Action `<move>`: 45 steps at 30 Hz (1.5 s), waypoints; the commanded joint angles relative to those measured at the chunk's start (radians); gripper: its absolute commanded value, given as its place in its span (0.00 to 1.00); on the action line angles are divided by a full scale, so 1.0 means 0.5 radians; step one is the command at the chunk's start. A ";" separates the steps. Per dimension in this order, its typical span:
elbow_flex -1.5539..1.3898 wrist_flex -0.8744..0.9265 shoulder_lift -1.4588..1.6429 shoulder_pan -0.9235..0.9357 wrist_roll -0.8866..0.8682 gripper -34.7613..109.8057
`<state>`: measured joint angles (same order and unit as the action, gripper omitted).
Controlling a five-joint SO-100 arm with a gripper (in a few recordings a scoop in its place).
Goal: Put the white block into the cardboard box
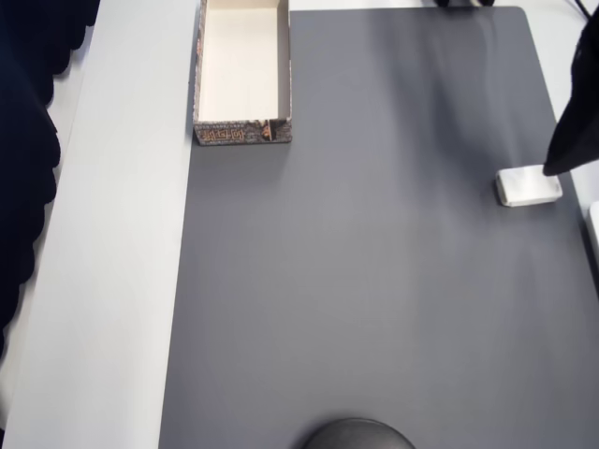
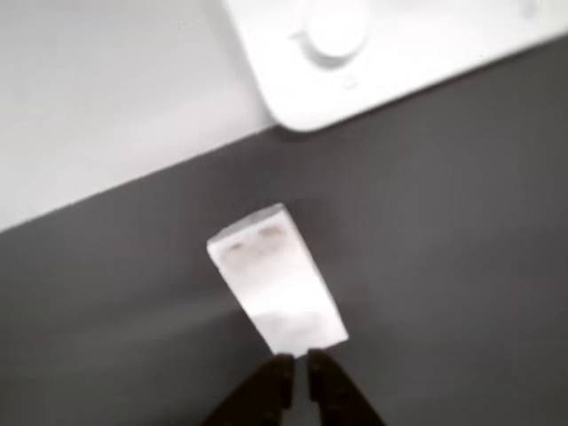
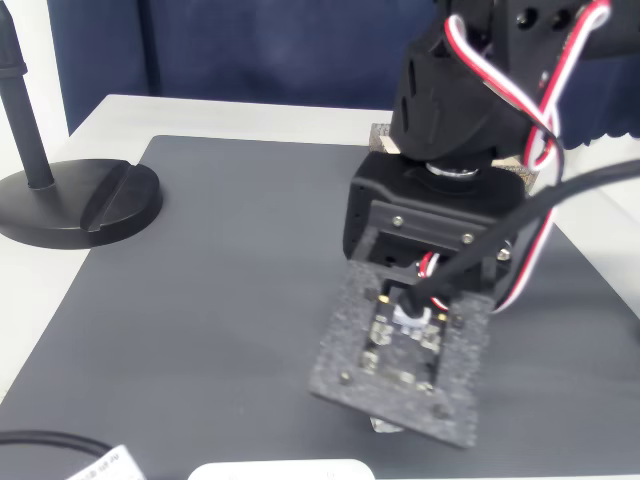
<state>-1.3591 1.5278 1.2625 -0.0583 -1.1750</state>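
Observation:
The white block (image 1: 529,186) lies flat on the dark grey mat near its right edge in the overhead view. In the wrist view the white block (image 2: 277,280) sits just beyond my gripper (image 2: 297,382), whose two dark fingers are shut together with nothing between them, tips at the block's near end. From above, my gripper (image 1: 550,168) is a dark shape reaching in from the right, its tip at the block's upper right corner. The cardboard box (image 1: 242,70) stands open at the mat's top left, far from the block, cream inside, with a slit in its near short wall.
A bigger white thing with a rounded corner (image 2: 355,53) lies just off the mat beyond the block. A black round stand base (image 3: 80,205) sits at the mat's left side in the fixed view, also at the overhead view's bottom edge (image 1: 358,435). The grey mat (image 1: 356,281) is bare between block and box.

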 commanded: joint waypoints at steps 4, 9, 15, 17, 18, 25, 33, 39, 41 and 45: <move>0.086 -0.006 0.018 -0.006 -0.383 0.23; 0.086 -0.003 0.018 -0.003 -0.604 0.23; 0.083 0.018 0.021 0.012 -0.604 0.23; 0.083 0.021 0.021 0.012 -0.604 0.23; 0.083 0.021 0.018 0.012 -0.604 0.23; 0.080 0.021 0.018 0.012 -0.706 0.23; 0.061 0.025 0.021 0.018 -0.764 0.27; 0.031 0.037 0.031 0.021 -0.764 0.34; -0.003 0.037 0.052 0.031 -0.764 0.36; -0.040 0.037 0.098 0.052 -0.761 0.39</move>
<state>-1.3821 1.5355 1.2625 -0.0537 -1.5447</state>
